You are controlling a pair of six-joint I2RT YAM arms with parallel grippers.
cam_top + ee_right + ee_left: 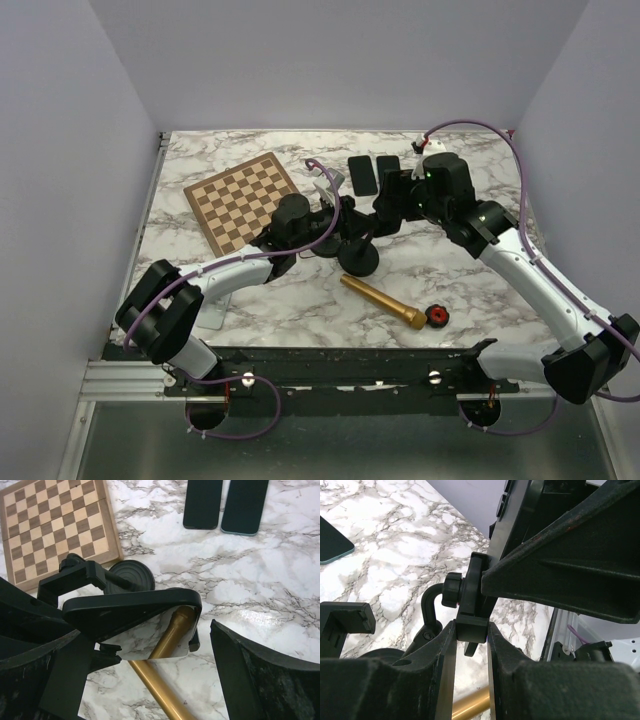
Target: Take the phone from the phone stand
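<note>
The phone (135,611), black-cased with a mirror-like screen, sits in the black phone stand (359,256), whose round base rests mid-table. My left gripper (335,215) is shut on the stand's mount block (471,627), just under its ball joint, in the left wrist view (471,632). My right gripper (392,205) is open and straddles the phone in the right wrist view (150,640). A gap shows between the phone's right edge and the right fingertip (235,655). In the top view the phone is hidden between the two grippers.
Two other dark phones (362,175) (388,169) lie flat behind the stand. A chessboard (243,200) lies at the back left. A gold tube (380,300) and a small red and black part (437,316) lie in front of the stand.
</note>
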